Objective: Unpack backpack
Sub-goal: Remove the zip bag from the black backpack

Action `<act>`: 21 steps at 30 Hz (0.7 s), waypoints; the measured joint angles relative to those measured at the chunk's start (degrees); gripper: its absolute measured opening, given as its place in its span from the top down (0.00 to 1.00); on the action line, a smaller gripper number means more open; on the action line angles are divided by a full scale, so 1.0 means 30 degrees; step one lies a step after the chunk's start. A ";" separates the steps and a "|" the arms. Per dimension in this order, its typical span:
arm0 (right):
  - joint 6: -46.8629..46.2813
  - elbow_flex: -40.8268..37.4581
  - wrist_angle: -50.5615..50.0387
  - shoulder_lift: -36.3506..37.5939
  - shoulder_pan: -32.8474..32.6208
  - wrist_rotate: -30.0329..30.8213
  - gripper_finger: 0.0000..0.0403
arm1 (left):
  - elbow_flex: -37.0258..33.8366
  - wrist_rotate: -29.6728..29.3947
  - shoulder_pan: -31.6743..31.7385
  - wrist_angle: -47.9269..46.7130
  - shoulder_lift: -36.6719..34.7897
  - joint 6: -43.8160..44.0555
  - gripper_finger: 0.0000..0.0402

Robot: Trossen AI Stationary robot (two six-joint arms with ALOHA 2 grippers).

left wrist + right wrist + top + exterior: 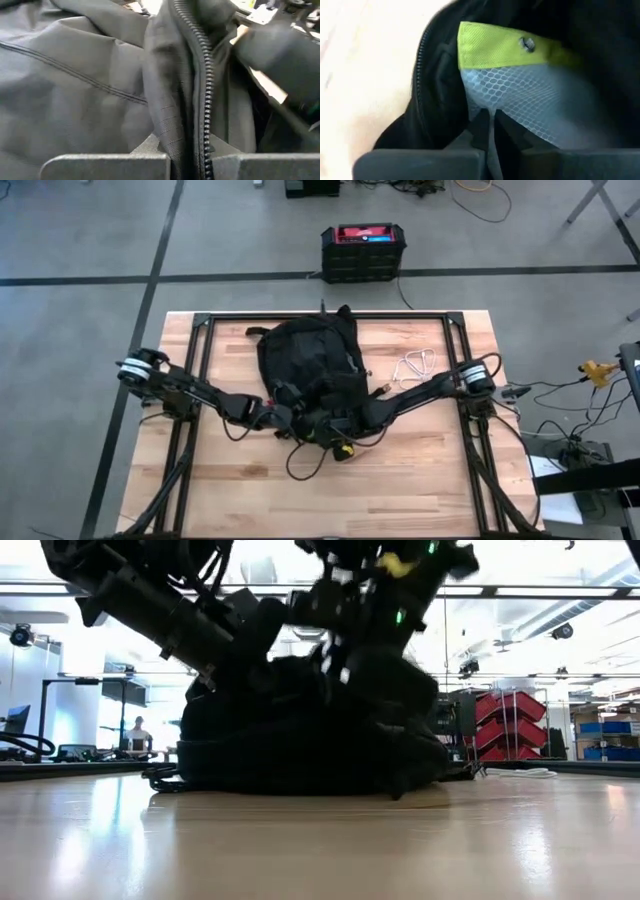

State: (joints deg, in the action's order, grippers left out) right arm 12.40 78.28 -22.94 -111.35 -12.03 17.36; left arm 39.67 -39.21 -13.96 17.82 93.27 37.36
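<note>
Black backpack [308, 355] lies unzipped; right tool [491, 131] pinches its mesh pocket [530, 105].

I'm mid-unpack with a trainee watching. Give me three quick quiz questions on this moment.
1. True or false: the backpack stands on the floor beside the table.
2. The left end effector pinches: A) a shoulder strap, B) fabric along the zipper, C) nothing.
3. Fill in: the right end effector sits at white mesh under a ____ band.
Key: 1 false; 2 B; 3 yellow-green.
</note>
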 joint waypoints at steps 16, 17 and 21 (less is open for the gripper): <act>-0.0372 0.0274 0.1717 0.1162 -0.0299 -0.2803 0.97 | -0.0025 -0.0092 0.0002 -0.0559 -0.0455 -0.0816 1.00; -0.0538 0.0233 0.1576 0.0854 -0.0299 -0.2783 0.96 | -0.0025 -0.0120 0.0010 -0.0507 -0.0623 -0.0863 1.00; -0.1273 0.0423 0.2054 0.0074 -0.0019 -0.2766 0.83 | -0.0025 -0.0125 0.0016 -0.0673 -0.1747 -0.1637 1.00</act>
State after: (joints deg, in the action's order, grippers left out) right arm 8.58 79.55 -16.78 -111.13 -12.09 9.07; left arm 39.59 -39.59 -13.92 15.80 88.03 32.45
